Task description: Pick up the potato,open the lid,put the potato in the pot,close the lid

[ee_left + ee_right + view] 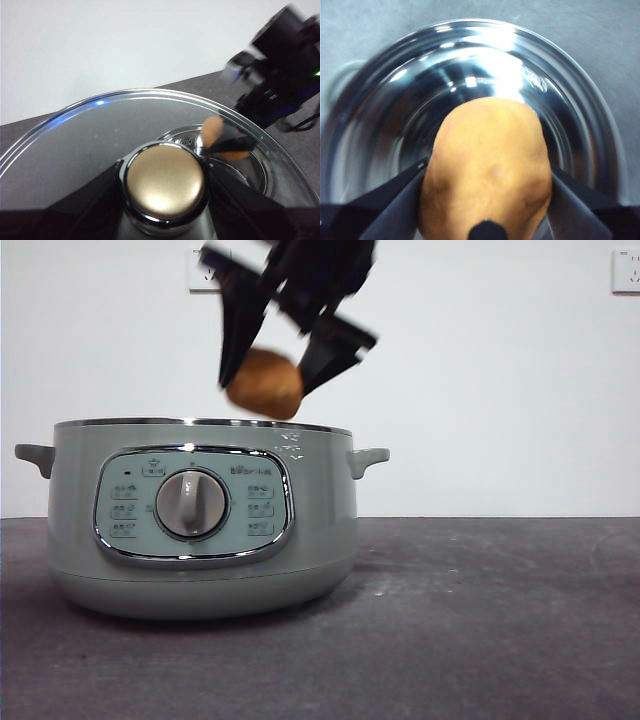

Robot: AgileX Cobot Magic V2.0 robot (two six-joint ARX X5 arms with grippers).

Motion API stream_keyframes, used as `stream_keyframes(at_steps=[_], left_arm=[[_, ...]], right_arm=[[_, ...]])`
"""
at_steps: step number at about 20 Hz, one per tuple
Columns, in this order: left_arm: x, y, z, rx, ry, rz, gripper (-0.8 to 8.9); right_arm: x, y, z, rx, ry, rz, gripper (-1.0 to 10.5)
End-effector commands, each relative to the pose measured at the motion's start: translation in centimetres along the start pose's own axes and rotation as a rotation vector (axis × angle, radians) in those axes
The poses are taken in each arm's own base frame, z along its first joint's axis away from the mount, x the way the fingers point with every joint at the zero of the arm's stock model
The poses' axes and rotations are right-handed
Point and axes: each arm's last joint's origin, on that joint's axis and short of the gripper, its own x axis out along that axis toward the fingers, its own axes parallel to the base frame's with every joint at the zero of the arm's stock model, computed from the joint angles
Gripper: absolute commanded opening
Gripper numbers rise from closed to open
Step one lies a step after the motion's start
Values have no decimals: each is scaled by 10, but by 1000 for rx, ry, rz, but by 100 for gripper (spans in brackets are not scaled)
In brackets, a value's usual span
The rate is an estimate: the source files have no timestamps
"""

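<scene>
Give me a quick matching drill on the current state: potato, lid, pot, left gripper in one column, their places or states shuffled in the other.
Things:
1. potato
2. lid
3. pot
4. left gripper

States:
A. standing open on the table, shiny inner bowl bare
B. shut on the knob
C. clamped in the right gripper, above the pot's rim
D. off the pot, held by its knob

Pairs: 1-C, 2-D, 3-A, 4-B

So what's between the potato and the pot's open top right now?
Nothing: in the front view the potato, clamped in the right gripper, hangs over the pot with bare air between. The right wrist view shows the steel bowl open.
</scene>
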Motion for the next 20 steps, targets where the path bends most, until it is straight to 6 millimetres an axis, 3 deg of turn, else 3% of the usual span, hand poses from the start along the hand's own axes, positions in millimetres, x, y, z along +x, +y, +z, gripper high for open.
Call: stream_keyframes(at_steps=[1,6,11,12,14,15,16,20], left_arm=[[-6,1,7,-1,-70,6,-8],[-6,1,7,-1,-71,6,-8],[-6,1,7,-1,-71,7,-8],[-6,1,7,-1,-70,7,-8],[-6,1,7,-1,-69,7,-8],[-6,1,7,-1,-69,7,-8],[-6,1,7,-1,-68,7,-8],[-6,1,7,-1,-68,7,-8]], right_arm=[[34,6,0,-67,36,6,-12],[84,19,-14,-161,97,-42,-12],[105,20,-28,-194,179,-39,2],[110,18,-32,-195,209,-40,26],[111,19,-33,-194,217,-39,320],[111,20,-33,-197,210,-39,393],[111,20,-33,-197,209,-40,442],[108,21,-30,-190,197,-42,452]])
